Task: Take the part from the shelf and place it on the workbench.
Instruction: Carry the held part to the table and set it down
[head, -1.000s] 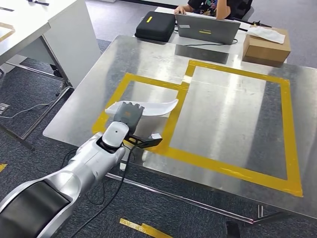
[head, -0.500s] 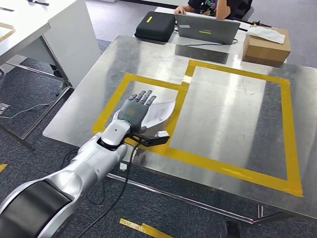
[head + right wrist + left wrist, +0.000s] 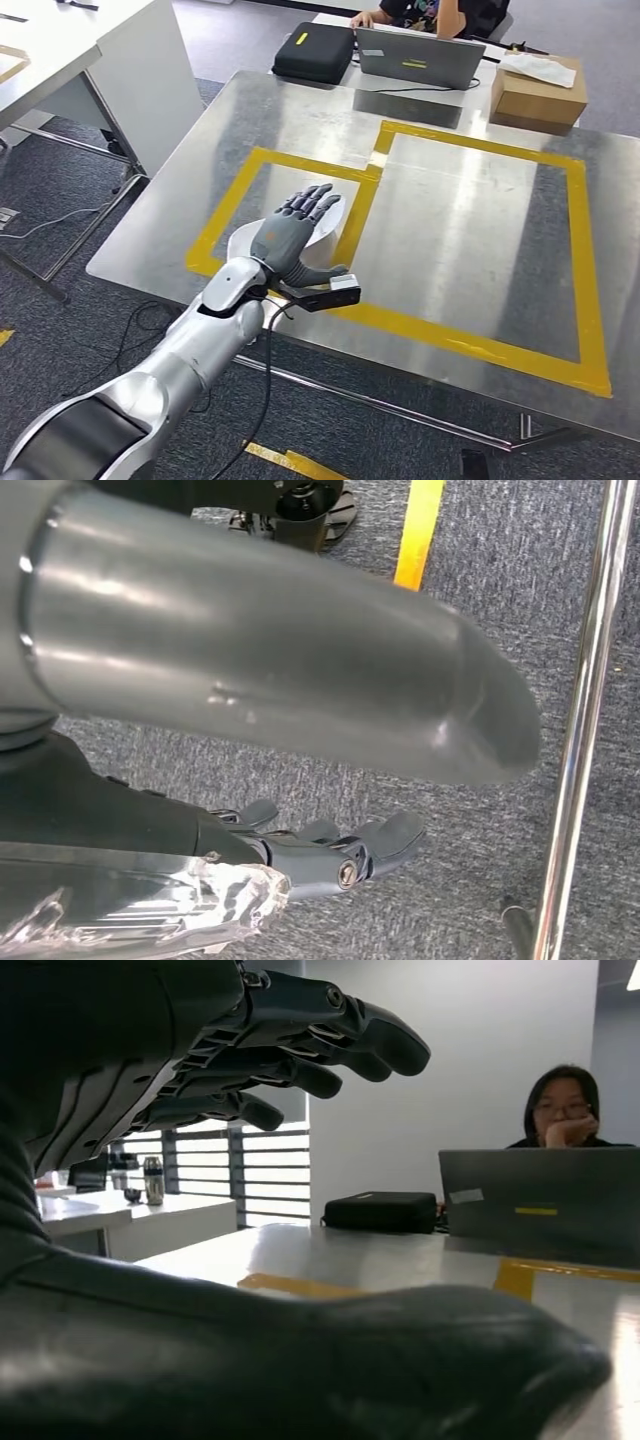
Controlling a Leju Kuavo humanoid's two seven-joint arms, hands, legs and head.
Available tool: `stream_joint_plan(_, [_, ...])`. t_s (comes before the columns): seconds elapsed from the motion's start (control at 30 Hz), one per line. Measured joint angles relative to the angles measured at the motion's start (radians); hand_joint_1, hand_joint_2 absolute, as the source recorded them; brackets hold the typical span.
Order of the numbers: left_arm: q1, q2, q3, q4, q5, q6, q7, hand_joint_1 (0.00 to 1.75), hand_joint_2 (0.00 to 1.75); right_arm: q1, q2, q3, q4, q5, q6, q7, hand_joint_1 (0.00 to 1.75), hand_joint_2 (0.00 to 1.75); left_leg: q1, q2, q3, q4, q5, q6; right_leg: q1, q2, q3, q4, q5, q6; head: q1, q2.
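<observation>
The left arm (image 3: 162,365) is clad in smooth silver shells, with a wide matte black panel on the upper segment and a dark seam where the forearm meets a rounded silver wrist cap. The left hand (image 3: 290,238) is dark grey, its back smooth, with slim darker fingers (image 3: 311,200) and a thicker grey thumb. A small black bracket carrying a silver-faced camera block sits at the wrist, and a black cable loops down from it. The right hand (image 3: 317,855) has the same dark grey fingers with a round silver screw head at one pivot, a broad glossy grey thumb, and a crinkled clear film over its lower cover.
</observation>
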Motion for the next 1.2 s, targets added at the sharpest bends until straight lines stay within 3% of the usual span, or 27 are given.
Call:
stream_joint_plan(0.13, [0.141,0.049,-0.001,-0.203,0.144,-0.017,-0.05,0.0,0.0,0.008,0.001,-0.015,0.0,-0.001,0.001,0.0,0.0,0.0,-0.001,0.0,0.0,0.001,-0.001,0.001,-0.001,0.0,0.0,-0.001,0.0,0.0,0.0,0.0])
stream_joint_plan(0.3, [0.257,0.104,0.005,-0.376,0.241,-0.023,-0.084,0.0,0.0,0.015,0.007,-0.027,0.0,-0.001,0.0,0.0,0.0,0.0,-0.003,0.0,-0.001,0.003,-0.004,0.005,-0.002,0.0,0.0,-0.001,0.0,0.002,0.0,0.0])
stream_joint_plan(0.47, [0.344,0.13,0.02,-0.505,0.308,-0.024,-0.103,0.0,0.0,0.024,0.009,-0.04,0.0,0.0,0.007,0.002,0.0,0.0,-0.005,0.002,0.002,-0.003,0.006,0.021,-0.007,-0.001,0.001,-0.003,0.003,0.016,0.0,0.0])
stream_joint_plan(0.53, [0.38,0.135,0.021,-0.557,0.33,-0.025,-0.11,0.0,0.0,0.029,0.009,-0.045,-0.001,0.0,0.01,0.004,0.0,0.0,0.0,0.007,0.005,-0.017,0.017,0.03,-0.007,-0.016,-0.012,0.028,-0.032,0.022,0.001,0.0])
stream_joint_plan(0.63, [0.434,0.144,0.022,-0.615,0.358,-0.026,-0.116,0.0,0.0,0.033,0.009,-0.056,-0.002,-0.001,0.01,0.006,0.0,0.0,0.003,0.018,-0.003,-0.02,0.025,0.034,-0.009,-0.038,-0.076,0.208,-0.147,0.029,0.003,0.0])
stream_joint_plan(0.7, [0.464,0.151,0.025,-0.639,0.376,-0.026,-0.118,0.0,0.0,0.035,0.009,-0.062,-0.003,-0.001,0.01,0.008,0.0,0.0,0.003,0.024,-0.011,-0.019,0.029,0.031,-0.011,-0.04,-0.099,0.291,-0.18,0.035,0.002,0.0])
stream_joint_plan(0.73, [0.476,0.154,0.027,-0.649,0.384,-0.025,-0.12,0.0,0.0,0.037,0.009,-0.064,-0.003,-0.001,0.01,0.009,0.0,0.0,0.004,0.026,-0.014,-0.019,0.031,0.028,-0.012,-0.041,-0.091,0.291,-0.175,0.036,0.002,0.0])
stream_joint_plan(0.77, [0.486,0.156,0.029,-0.658,0.391,-0.025,-0.122,0.0,0.0,0.038,0.009,-0.066,-0.004,-0.001,0.01,0.009,0.0,0.0,0.006,0.026,-0.017,-0.018,0.034,0.025,-0.013,-0.042,-0.064,0.255,-0.155,0.038,0.002,0.0])
stream_joint_plan(0.83, [0.505,0.163,0.036,-0.678,0.407,-0.022,-0.129,0.0,0.0,0.039,0.01,-0.07,-0.006,-0.001,0.01,0.01,0.0,0.0,0.009,0.027,-0.024,-0.014,0.039,0.017,-0.017,-0.047,0.026,0.114,-0.112,0.044,0.002,0.0])
stream_joint_plan(0.9, [0.521,0.169,0.047,-0.699,0.433,-0.022,-0.139,0.0,0.0,0.038,0.012,-0.073,-0.009,0.0,0.011,0.011,0.0,0.0,0.009,0.026,-0.032,-0.008,0.046,0.004,-0.016,-0.045,0.095,0.006,-0.085,0.039,0.001,0.0])
stream_joint_plan(1.0, [0.542,0.175,0.065,-0.719,0.472,-0.028,-0.151,0.0,0.0,0.039,0.015,-0.081,-0.011,0.003,0.013,0.013,0.0,0.0,0.009,0.024,-0.039,-0.002,0.058,-0.016,-0.012,-0.038,0.094,-0.005,-0.076,0.017,-0.002,0.0])
stream_joint_plan(1.03, [0.55,0.178,0.072,-0.724,0.482,-0.03,-0.154,0.0,0.0,0.04,0.015,-0.083,-0.012,0.004,0.015,0.014,0.0,0.0,0.011,0.024,-0.044,0.004,0.05,-0.022,-0.012,-0.038,0.088,-0.004,-0.071,0.008,-0.003,0.0])
stream_joint_plan(1.1, [0.563,0.182,0.083,-0.731,0.494,-0.032,-0.157,0.0,0.0,0.043,0.017,-0.087,-0.015,0.006,0.017,0.016,0.0,0.0,0.014,0.022,-0.068,0.063,-0.013,-0.033,-0.013,-0.039,0.071,-0.005,-0.056,-0.012,-0.007,0.0])
stream_joint_plan(1.17, [0.572,0.186,0.092,-0.735,0.499,-0.033,-0.159,0.0,0.0,0.044,0.017,-0.089,-0.017,0.009,0.018,0.019,0.0,0.0,0.015,0.022,-0.108,0.192,-0.105,-0.041,-0.009,-0.04,0.052,-0.004,-0.04,-0.021,-0.01,0.0])
stream_joint_plan(1.2, [0.577,0.188,0.096,-0.735,0.502,-0.034,-0.159,0.0,0.0,0.045,0.017,-0.089,-0.018,0.011,0.018,0.021,0.0,0.0,0.015,0.022,-0.121,0.251,-0.135,-0.041,-0.007,-0.04,0.04,-0.003,-0.031,-0.023,-0.01,0.0])
